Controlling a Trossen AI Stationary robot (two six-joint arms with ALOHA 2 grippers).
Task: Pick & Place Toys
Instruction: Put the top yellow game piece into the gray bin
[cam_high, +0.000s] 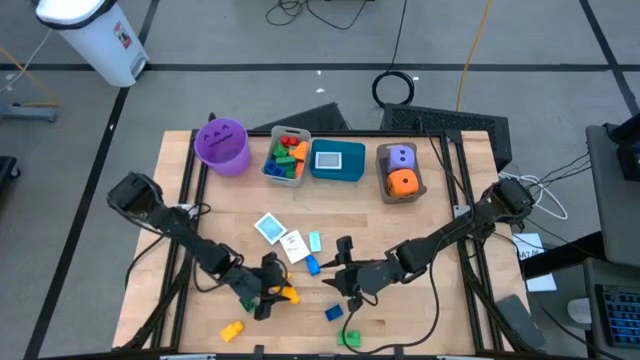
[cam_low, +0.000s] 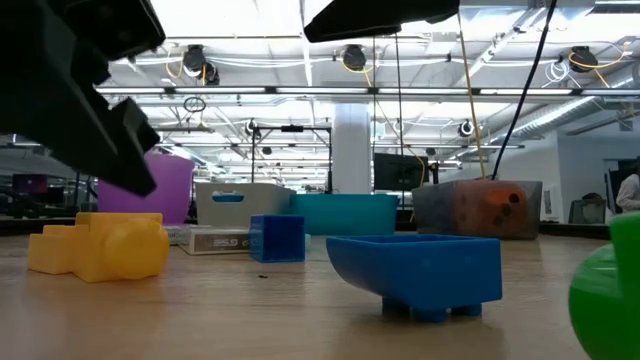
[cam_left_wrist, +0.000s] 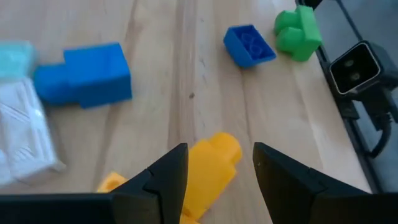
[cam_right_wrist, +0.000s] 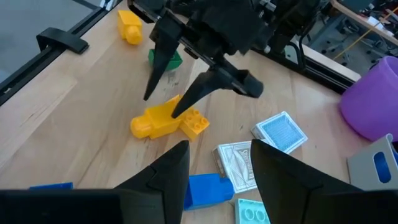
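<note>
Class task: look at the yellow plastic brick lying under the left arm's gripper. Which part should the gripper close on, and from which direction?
Grip the long yellow plastic brick across its narrow middle, coming straight down from above. It lies flat on the wooden table, and the open left gripper already straddles it.

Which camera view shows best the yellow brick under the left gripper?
The right wrist view: the whole yellow brick shows, with the open left gripper straddling it. The left wrist view crops it, the high view makes it tiny, and I see it only from the side in the low view.

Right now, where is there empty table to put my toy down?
Bare wood lies between the purple bucket and the cards, and below the brown bin. It is crowded around the left pincer and the right pincer.
</note>
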